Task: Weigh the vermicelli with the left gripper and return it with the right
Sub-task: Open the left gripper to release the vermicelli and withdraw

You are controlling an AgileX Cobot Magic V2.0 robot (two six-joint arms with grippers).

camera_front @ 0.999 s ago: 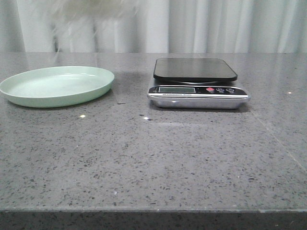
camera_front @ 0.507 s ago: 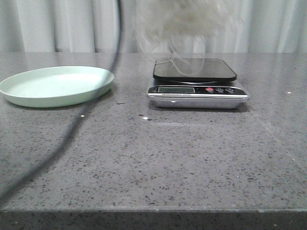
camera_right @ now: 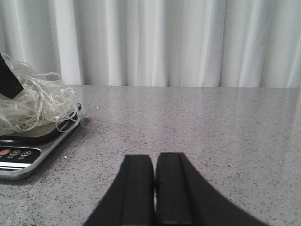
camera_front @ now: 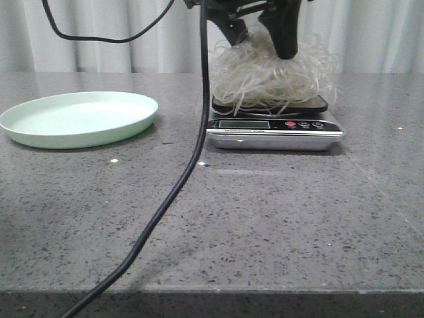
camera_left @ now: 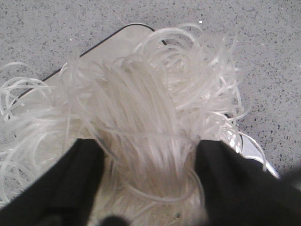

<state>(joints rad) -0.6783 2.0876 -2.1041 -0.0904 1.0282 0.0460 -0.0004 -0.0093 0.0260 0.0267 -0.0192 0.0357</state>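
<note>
Left gripper (camera_front: 262,41) sets vermicelli (camera_front: 268,76) (fluffy) on scale (camera_front: 273,126).

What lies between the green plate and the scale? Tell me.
In the front view, a black cable hangs across the bare countertop between the plate and the scale.
</note>
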